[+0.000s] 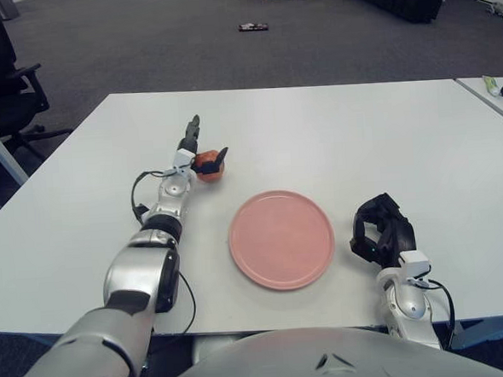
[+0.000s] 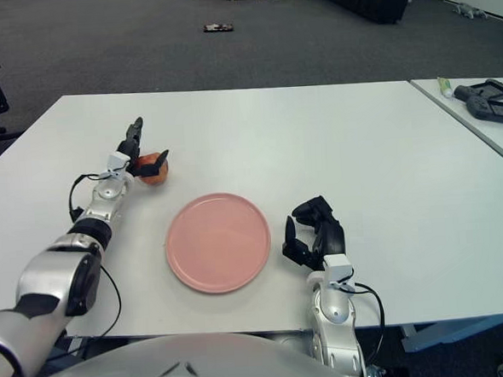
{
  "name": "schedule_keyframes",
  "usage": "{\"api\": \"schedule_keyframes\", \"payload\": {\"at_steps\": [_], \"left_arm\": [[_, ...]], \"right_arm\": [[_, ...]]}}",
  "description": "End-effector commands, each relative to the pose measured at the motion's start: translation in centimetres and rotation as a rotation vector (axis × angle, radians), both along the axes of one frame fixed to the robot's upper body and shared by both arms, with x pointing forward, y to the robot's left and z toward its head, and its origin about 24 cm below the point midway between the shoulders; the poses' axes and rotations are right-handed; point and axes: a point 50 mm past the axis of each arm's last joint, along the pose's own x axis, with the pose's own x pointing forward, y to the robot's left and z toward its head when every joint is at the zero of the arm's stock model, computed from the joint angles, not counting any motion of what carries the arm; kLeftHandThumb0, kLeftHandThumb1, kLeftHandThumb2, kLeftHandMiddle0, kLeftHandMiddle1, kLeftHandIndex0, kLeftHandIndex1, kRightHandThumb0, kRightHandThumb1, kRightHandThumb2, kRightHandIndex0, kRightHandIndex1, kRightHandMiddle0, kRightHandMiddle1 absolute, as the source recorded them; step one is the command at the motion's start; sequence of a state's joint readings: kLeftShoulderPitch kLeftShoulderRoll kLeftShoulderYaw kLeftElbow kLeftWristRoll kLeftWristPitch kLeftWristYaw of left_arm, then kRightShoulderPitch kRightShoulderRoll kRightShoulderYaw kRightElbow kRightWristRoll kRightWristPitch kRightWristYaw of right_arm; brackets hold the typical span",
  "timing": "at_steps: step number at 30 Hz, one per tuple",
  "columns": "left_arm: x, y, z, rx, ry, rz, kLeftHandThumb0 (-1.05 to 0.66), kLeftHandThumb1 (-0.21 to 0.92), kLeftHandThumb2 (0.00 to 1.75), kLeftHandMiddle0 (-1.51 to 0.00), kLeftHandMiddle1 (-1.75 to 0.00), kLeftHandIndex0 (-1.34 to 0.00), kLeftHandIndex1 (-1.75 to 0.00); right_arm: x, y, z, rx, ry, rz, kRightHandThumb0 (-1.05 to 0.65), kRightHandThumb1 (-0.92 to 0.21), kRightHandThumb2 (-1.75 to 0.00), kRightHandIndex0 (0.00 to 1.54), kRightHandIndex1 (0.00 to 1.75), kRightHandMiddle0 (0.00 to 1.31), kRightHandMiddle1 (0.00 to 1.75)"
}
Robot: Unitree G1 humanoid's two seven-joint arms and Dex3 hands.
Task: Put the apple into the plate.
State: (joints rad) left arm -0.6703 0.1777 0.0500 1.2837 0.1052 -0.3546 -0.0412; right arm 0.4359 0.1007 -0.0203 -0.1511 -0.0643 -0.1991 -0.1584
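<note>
A red-orange apple sits on the white table, up and left of a round pink plate. My left hand is stretched forward with the apple against its inner side. One finger points straight ahead past the apple and another hooks over the apple's right top; the fingers are not closed around it. The apple seems to be on the table surface. The plate is empty. My right hand shows just right of the plate, with its fingers curled and nothing in them.
A second table edge at the far right carries a black device and a small tube. A black office chair stands off the table's left side. Boxes and dark objects lie on the far floor.
</note>
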Motion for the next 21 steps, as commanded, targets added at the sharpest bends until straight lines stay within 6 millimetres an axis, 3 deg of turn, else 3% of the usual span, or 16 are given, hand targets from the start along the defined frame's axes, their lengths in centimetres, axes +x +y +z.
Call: {"api": "schedule_keyframes", "payload": {"at_steps": [1, 21], "left_arm": [[-1.08, -0.22, -1.78, -0.022, 0.107, -0.009, -0.71, 0.52, 0.84, 0.00, 0.00, 0.00, 0.00], [-1.35, -0.02, -2.19, -0.041, 0.140, 0.002, -0.78, 0.74, 0.70, 0.00, 0.00, 0.00, -0.07]], "right_arm": [[0.20, -0.23, 0.49, -0.012, -0.030, -0.004, -0.44, -0.44, -1.17, 1.13, 1.75, 0.51, 1.75], [0.00, -0.64, 0.66, -0.017, -0.032, -0.016, -0.45, -0.42, -1.20, 1.12, 1.75, 0.53, 1.75]]}}
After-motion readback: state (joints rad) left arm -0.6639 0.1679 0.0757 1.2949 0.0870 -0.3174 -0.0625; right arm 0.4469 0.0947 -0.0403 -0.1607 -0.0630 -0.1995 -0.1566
